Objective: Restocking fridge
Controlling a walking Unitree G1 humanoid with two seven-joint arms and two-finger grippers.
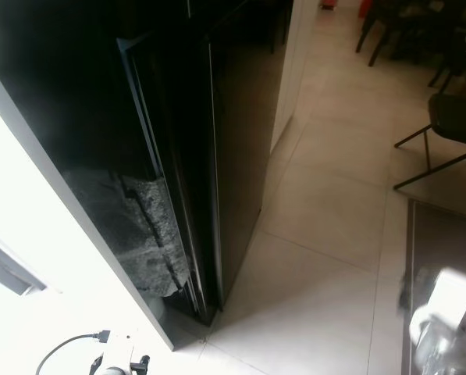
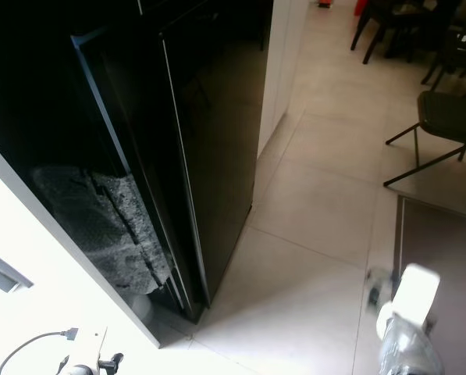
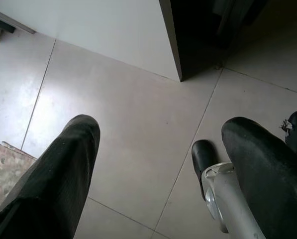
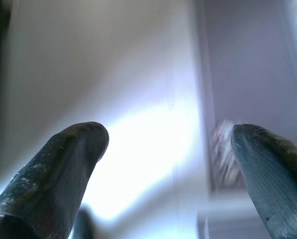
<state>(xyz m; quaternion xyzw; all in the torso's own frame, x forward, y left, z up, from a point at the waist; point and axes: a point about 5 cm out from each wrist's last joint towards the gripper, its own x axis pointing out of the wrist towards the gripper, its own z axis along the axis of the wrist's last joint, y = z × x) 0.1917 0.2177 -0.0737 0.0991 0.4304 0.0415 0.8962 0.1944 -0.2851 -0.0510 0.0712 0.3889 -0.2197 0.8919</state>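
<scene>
The fridge (image 1: 233, 156) stands tall, black and glossy at the left, on pale floor tiles (image 1: 326, 234), doors closed. Beside it, a white cabinet (image 1: 30, 258). Both grippers point at the floor, the left (image 3: 158, 144) and the right (image 4: 168, 144) each with fingers apart, empty.

left claw (image 3: 160, 164) fingers spread, right claw (image 4: 168, 164) fingers spread

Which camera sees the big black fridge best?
The left eye view: the black fridge stands tall there, its glossy doors shut. The right eye view shows much the same. The left wrist view catches a dark bottom corner beyond the open left end effector.
</scene>
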